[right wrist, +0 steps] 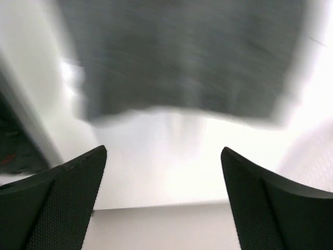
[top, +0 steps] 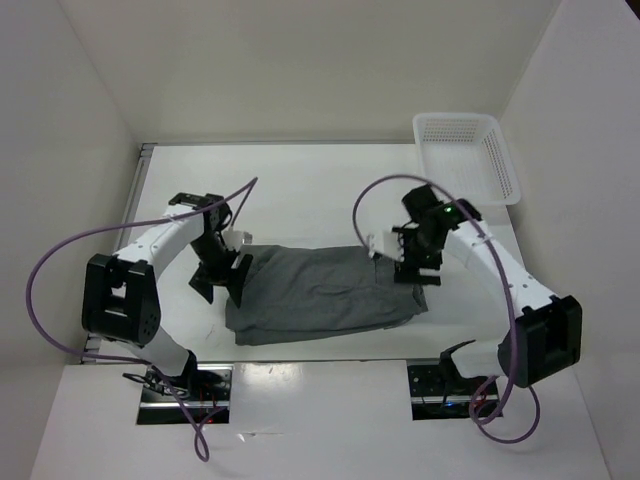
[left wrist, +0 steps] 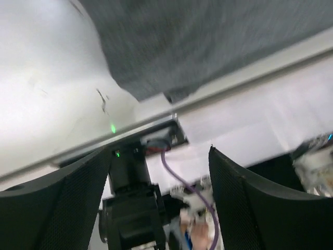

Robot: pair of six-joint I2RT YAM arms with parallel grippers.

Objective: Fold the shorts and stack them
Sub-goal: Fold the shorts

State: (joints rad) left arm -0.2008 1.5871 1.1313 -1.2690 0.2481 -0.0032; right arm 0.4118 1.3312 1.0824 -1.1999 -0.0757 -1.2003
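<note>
The grey shorts (top: 325, 293) lie folded flat in a wide band across the middle of the white table. My left gripper (top: 222, 280) is open and empty at the shorts' left edge, well above the table. My right gripper (top: 414, 268) is open and empty over the shorts' right end. The left wrist view shows the shorts (left wrist: 208, 41) at the top, with the open gripper (left wrist: 160, 156) below. The right wrist view is blurred; the shorts (right wrist: 182, 57) fill its upper part and the open gripper (right wrist: 164, 156) holds nothing.
A white perforated basket (top: 468, 155) stands at the back right corner. White walls enclose the table on three sides. Purple cables loop from both arms. The arm bases (top: 180, 385) sit at the near edge.
</note>
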